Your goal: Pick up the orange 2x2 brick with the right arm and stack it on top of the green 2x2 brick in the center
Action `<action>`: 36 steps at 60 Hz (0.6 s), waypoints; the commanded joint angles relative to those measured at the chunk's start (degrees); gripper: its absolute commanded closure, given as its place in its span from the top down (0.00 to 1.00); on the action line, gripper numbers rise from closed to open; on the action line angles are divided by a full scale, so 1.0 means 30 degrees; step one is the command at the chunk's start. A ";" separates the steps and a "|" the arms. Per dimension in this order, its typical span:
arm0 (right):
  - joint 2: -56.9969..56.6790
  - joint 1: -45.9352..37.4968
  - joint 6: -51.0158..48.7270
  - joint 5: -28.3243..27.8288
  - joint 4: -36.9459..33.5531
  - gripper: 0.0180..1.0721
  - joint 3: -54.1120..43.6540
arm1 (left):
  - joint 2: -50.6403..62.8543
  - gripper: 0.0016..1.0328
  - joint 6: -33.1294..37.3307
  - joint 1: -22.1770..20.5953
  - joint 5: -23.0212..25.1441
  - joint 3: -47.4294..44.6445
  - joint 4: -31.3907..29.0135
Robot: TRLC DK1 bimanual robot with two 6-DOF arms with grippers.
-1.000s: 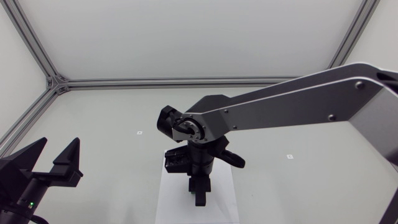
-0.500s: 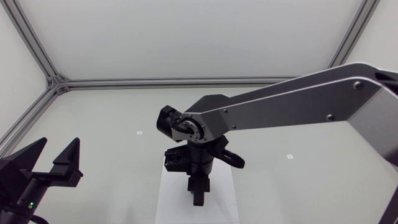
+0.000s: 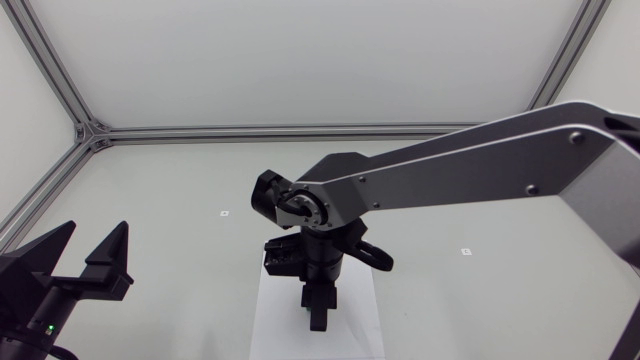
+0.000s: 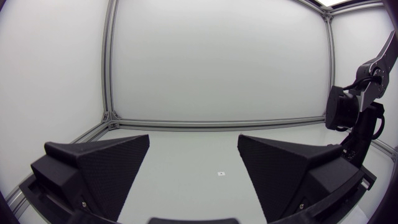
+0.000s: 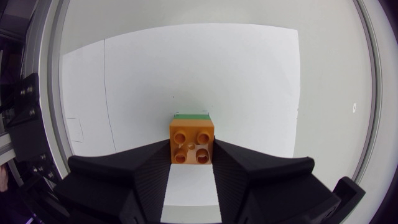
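- Head view: your right arm's matte black gripper point(image 3: 318, 320) points straight down over the white paper sheet point(image 3: 268, 322) at the table's centre. Its wrist hides both bricks here, so do not judge alignment from this view. Your left arm's black gripper point(image 3: 92, 240) sits well apart at the near left, its 2 fingers spread and empty.
- Left wrist view: the left fingers stand wide apart with nothing between them. The right arm shows off to the side, far from them. You can leave the left arm parked, as it is not in the way.
- Right wrist view: the 2 fingers pinch the orange 2x2 plastic brick point(image 5: 192, 142) from both sides, studs up. A thin strip of the green 2x2 plastic brick point(image 5: 191, 116) peeks out just past its far edge, underneath. It looks like the orange brick sits about square over the green one. I cannot tell whether the studs have engaged.
- To do it well, keep the orange brick where it is over the green one. Then press straight down without tilting, and spread the fingers only once the brick feels seated.
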 commanded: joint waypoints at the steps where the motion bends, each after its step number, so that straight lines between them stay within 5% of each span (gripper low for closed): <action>1: 0.1344 0.0425 -0.0319 -0.0006 0.0283 0.08 -0.1519 | -0.0151 0.96 0.0250 0.0053 0.0076 -0.0783 -0.0252; 36: 0.0993 0.0630 -0.1169 0.0111 -0.0039 0.08 -0.1402 | -0.0151 0.96 0.0250 0.0053 0.0076 -0.0783 -0.0252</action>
